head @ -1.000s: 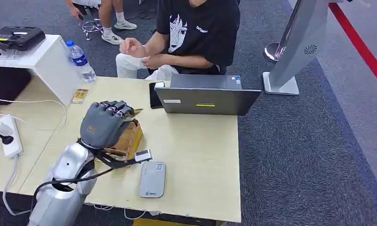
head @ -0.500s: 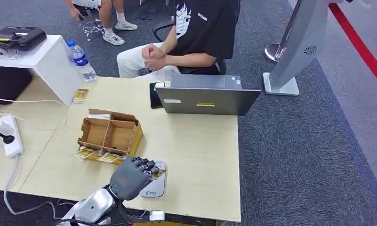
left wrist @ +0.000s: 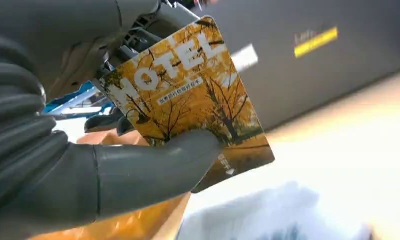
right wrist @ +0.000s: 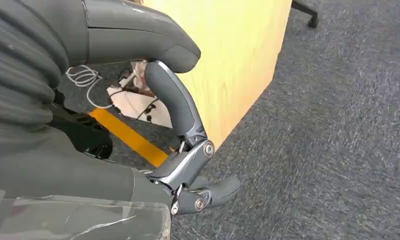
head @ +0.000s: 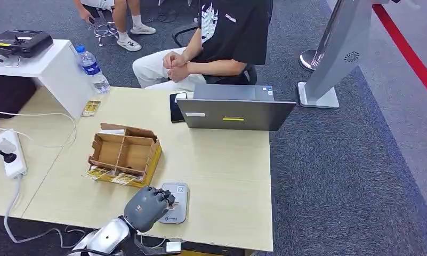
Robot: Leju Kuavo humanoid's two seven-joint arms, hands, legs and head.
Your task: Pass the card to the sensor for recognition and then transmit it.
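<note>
Yellow card (left wrist: 188, 105), printed with autumn trees, is pinched flat between thumb and fingers of the left hand (head: 147, 205), held just over the grey sensor (head: 174, 201) at the table's (head: 227, 176) near edge. The right hand (right wrist: 188, 150) is seen hanging by the table's side, fingers loosely apart, nothing held. Risk is judged here: a tilted card, gripped only at its edge, could be missed by the sensor or slip. Farther off, the box (head: 125, 152) and laptop (head: 235, 109) are untouched.

Several cards (left wrist: 188, 102), one grey sensor (head: 175, 202), one cardboard box (head: 125, 153), one laptop (head: 233, 106), one phone (head: 176, 108). One water bottle (head: 91, 69), one power strip (head: 8, 153), one black case (head: 19, 42). Two hands: left hand (head: 145, 207), right hand (right wrist: 138, 115).
</note>
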